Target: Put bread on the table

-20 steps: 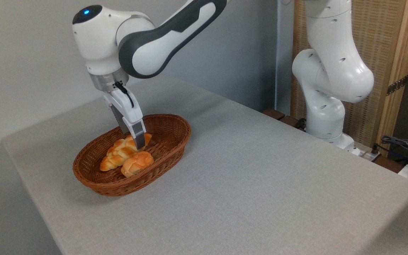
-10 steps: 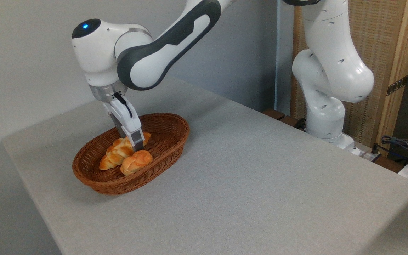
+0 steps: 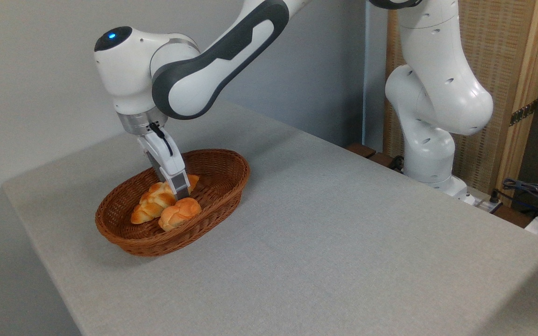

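Note:
The bread, a long plaited golden loaf, lies inside a brown wicker basket on the light-grey table. My gripper reaches down into the basket over the loaf's right end. One dark finger pad rests against the loaf's near side. The other finger is hidden behind it, so how the jaws stand does not show. The loaf rests on the basket floor.
A shorter round golden roll lies in the basket just in front of the loaf, touching it. The arm's white base stands beyond the table's far right edge, with cables beside it. The table's left edge runs near the basket.
The gripper has moved slightly down within the basket, and the basket has stayed about where it was. The loaf stays in the basket.

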Controlling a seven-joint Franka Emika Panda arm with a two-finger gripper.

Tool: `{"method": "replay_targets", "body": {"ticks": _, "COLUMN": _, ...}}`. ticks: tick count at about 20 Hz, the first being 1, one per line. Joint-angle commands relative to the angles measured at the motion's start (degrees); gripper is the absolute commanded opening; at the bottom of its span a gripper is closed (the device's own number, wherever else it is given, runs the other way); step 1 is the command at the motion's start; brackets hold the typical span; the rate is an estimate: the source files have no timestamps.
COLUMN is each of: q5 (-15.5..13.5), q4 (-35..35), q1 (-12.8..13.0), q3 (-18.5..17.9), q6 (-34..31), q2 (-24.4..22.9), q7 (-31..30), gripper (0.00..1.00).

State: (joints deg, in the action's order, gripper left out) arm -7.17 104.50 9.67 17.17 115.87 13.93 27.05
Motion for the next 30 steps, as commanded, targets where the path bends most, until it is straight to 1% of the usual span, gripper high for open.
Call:
{"method": "replay_targets", "body": {"ticks": 1, "q5": 0.58, "q4": -0.35, "q1": 0.09, "q3": 0.15, "q6": 1.02, "q2": 0.49, "q7": 0.63, "gripper": 0.33}}
{"method": "replay_targets", "body": {"ticks": 9, "q5": 0.58, "q4": -0.79, "q1": -0.09, "q3": 0.06, "q6": 0.67, "q2": -0.30, "q7": 0.20, "gripper": 0.33}}
{"method": "replay_targets", "body": {"ticks": 13, "q5": 0.31, "q4": -1.23, "q1": -0.26, "q3": -0.12, "q6": 0.67, "q2": -2.50, "q7": -0.16, "gripper": 0.36}}
{"method": "replay_targets", "body": {"ticks": 15, "q5": -0.04, "q4": -1.58, "q1": -0.35, "q3": -0.38, "q6": 0.50, "q2": -3.99, "q7": -0.24, "gripper": 0.37}}
{"method": "replay_targets", "body": {"ticks": 16, "q5": -0.13, "q4": -1.67, "q1": -0.52, "q3": -0.47, "q6": 0.41, "q2": -4.95, "q7": -0.33, "gripper": 0.40}}
{"method": "replay_targets", "body": {"ticks": 17, "q5": -0.21, "q4": -1.67, "q1": -0.61, "q3": -0.64, "q6": 0.23, "q2": -5.48, "q7": -0.33, "gripper": 0.40}}
{"method": "replay_targets", "body": {"ticks": 19, "q5": -0.22, "q4": -1.67, "q1": -0.79, "q3": -1.96, "q6": -0.03, "q2": -7.24, "q7": -0.59, "gripper": 0.40}}
{"method": "replay_targets", "body": {"ticks": 21, "q5": -0.22, "q4": -1.58, "q1": -0.79, "q3": -3.98, "q6": -2.13, "q2": -9.00, "q7": -0.51, "gripper": 0.40}}
{"method": "replay_targets", "body": {"ticks": 23, "q5": 0.05, "q4": -1.58, "q1": -0.70, "q3": -7.39, "q6": -5.90, "q2": -10.93, "q7": 0.19, "gripper": 0.41}}
{"method": "replay_targets", "body": {"ticks": 24, "q5": 0.40, "q4": -1.58, "q1": -0.70, "q3": -9.15, "q6": -7.22, "q2": -11.37, "q7": 0.37, "gripper": 0.45}}
{"method": "replay_targets", "body": {"ticks": 25, "q5": 0.49, "q4": -1.58, "q1": -0.70, "q3": -10.91, "q6": -8.28, "q2": -11.64, "q7": 0.98, "gripper": 0.45}}
{"method": "replay_targets", "body": {"ticks": 28, "q5": 0.66, "q4": -1.58, "q1": -0.70, "q3": -14.61, "q6": -10.05, "q2": -11.91, "q7": 3.00, "gripper": 0.45}}
{"method": "replay_targets", "body": {"ticks": 30, "q5": 1.45, "q4": -1.50, "q1": -0.70, "q3": -18.12, "q6": -11.01, "q2": -12.43, "q7": 4.93, "gripper": 0.45}}
